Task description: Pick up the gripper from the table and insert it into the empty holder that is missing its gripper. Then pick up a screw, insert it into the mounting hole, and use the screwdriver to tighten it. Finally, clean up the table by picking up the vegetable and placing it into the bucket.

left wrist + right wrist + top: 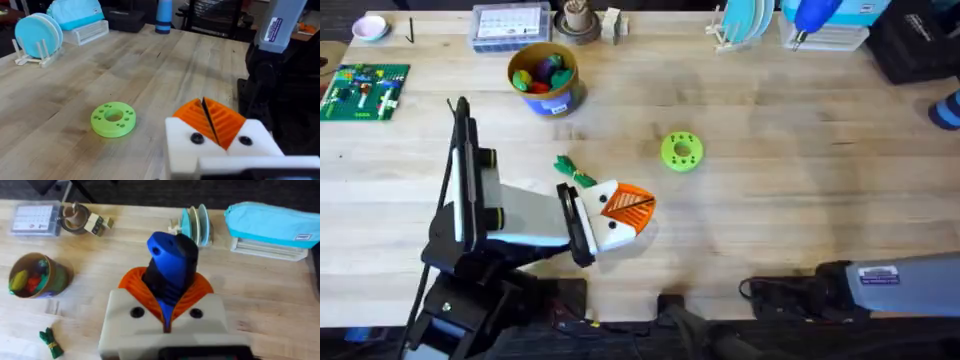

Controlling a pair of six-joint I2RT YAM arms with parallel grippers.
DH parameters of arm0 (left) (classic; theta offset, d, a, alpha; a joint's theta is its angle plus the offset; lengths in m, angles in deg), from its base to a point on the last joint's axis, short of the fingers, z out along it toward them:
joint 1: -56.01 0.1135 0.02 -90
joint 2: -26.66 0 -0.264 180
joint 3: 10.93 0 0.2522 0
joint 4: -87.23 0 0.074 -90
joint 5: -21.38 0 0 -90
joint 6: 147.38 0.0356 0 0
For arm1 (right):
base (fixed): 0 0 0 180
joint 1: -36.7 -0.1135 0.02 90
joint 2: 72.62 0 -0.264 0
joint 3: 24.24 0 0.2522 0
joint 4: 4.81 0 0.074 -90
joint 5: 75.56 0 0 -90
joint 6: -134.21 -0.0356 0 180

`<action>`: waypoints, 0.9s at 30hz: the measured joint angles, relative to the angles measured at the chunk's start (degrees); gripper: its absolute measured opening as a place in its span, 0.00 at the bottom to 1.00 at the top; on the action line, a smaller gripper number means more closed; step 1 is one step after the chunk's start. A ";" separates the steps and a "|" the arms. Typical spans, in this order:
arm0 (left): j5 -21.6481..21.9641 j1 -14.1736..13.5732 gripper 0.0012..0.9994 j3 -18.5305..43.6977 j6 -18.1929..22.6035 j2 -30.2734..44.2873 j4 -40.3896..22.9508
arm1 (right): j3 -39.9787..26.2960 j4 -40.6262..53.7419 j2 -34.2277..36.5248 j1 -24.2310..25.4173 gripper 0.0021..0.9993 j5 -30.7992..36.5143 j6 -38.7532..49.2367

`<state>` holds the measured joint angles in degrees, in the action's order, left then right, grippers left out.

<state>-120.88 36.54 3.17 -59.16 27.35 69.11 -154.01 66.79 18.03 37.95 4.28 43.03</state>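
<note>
Meanwhile: right gripper holds the screwdriver, left gripper rests shut by the vegetable

Standing by the bench, I see the left gripper (638, 207) low over the wooden table (800, 180). Its two white finger blocks are pressed together, so the orange ribbed pads (227, 120) meet along one thin dark seam with nothing between them. The vegetable (575, 172) lies on the wood just beside this gripper, off to one flank of the white blocks and a little behind the tips; I cannot tell whether it touches them. Ahead of the tips, a little way off, sits a round lime-green disc (681, 152) with holes, lying flat and apart from the gripper. The bucket (545, 78) stands well beyond the vegetable, farther from the gripper than the disc, upright, with coloured toy pieces inside.

The right gripper (167, 280) is clamped on the screwdriver (170, 255). The blue body rises from between its orange pads and is squeezed from both sides. From this gripper's own camera the table lies well below it. The bucket is down to one side and well apart, the vegetable is nearer on that same side, and both are clear of the fingers. Beyond the screwdriver's blue body a rack of pale blue plates (197, 225) stands at the far edge. A light blue zipped case (270, 222) rests on a white tray next to the rack.
</note>
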 joint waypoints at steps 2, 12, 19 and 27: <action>-0.01 -0.01 0.00 0.00 0.00 0.00 0.00 | 0.00 -0.37 -1.68 0.12 0.02 0.02 0.25; 0.01 0.01 0.00 0.00 0.00 0.00 0.00 | 0.47 -0.85 -15.46 0.49 0.02 0.08 5.52; 0.03 0.00 0.00 0.00 0.00 0.00 0.01 | 13.48 -5.28 -26.68 0.49 0.02 -0.02 6.13; 0.25 0.01 0.00 0.00 0.00 0.00 0.02 | 40.13 -24.69 -39.87 0.49 0.02 -6.62 5.35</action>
<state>-120.62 36.55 3.17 -59.16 27.35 69.13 -113.87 42.10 -21.84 38.44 -2.34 48.38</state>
